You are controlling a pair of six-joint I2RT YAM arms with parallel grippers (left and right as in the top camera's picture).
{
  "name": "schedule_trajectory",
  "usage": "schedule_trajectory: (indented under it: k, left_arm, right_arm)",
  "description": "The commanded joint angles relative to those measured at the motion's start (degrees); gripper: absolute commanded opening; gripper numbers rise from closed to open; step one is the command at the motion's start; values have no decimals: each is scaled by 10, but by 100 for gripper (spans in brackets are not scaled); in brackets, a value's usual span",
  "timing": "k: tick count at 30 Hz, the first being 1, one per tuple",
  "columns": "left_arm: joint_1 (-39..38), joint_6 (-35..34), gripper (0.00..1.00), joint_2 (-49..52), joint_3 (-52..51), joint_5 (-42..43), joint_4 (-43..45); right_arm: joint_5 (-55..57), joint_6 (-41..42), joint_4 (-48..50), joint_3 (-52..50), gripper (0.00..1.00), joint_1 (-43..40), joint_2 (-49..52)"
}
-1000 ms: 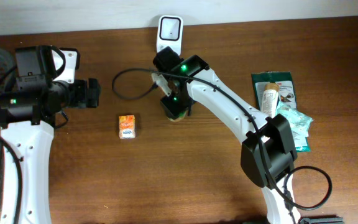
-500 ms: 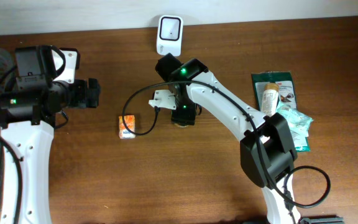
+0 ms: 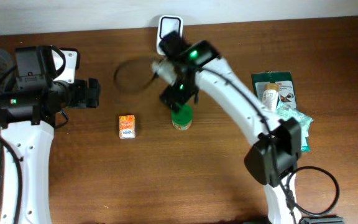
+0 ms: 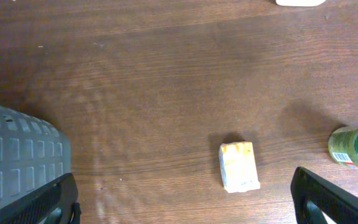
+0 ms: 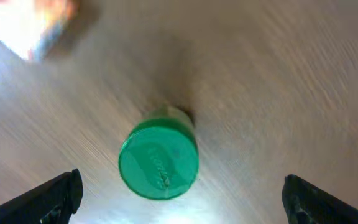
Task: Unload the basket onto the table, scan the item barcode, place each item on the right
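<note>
A bottle with a green cap [image 3: 181,116] stands upright on the wooden table, near the middle. My right gripper [image 3: 179,94] hovers just above and behind it, open and holding nothing. In the right wrist view the green cap [image 5: 159,163] sits between and ahead of the wide-apart fingertips [image 5: 55,196], and my right gripper [image 5: 182,202] is apart from it. The white barcode scanner [image 3: 169,28] stands at the table's back edge. My left gripper [image 3: 94,93] is open at the left, away from everything. In the left wrist view my left gripper [image 4: 182,205] is empty.
A small orange-and-white box [image 3: 127,126] lies left of the bottle and also shows as the box [image 4: 238,165]. Snack packets and a tube [image 3: 277,93] lie at the right. A grey basket [image 4: 17,155] sits at the far left. A black cable [image 3: 129,76] loops near the scanner.
My right gripper opened and let go of the green-capped bottle, then rose toward the back. The bottle now stands on the table. The left arm has not moved.
</note>
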Motion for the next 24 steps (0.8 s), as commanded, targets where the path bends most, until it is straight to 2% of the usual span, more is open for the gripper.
schedule_trajectory:
  k: [1, 5, 6, 16, 24]
  left_arm:
    - [2, 9, 99, -1, 5, -2, 0]
    - [2, 9, 99, -1, 5, -2, 0]
    - [2, 9, 99, -1, 5, -2, 0]
    - [2, 9, 99, -1, 5, -2, 0]
    - [2, 9, 99, -1, 5, -2, 0]
  right_arm:
    - [-108, 157, -10, 5, 99, -48, -5]
    - [-118, 182, 7, -33, 99, -60, -3]
    - [-113, 194, 14, -46, 96, -57, -3]
    - [-72, 196, 100, -136, 95, -24, 2]
    - [-61, 228, 105, -146, 96, -2, 13]
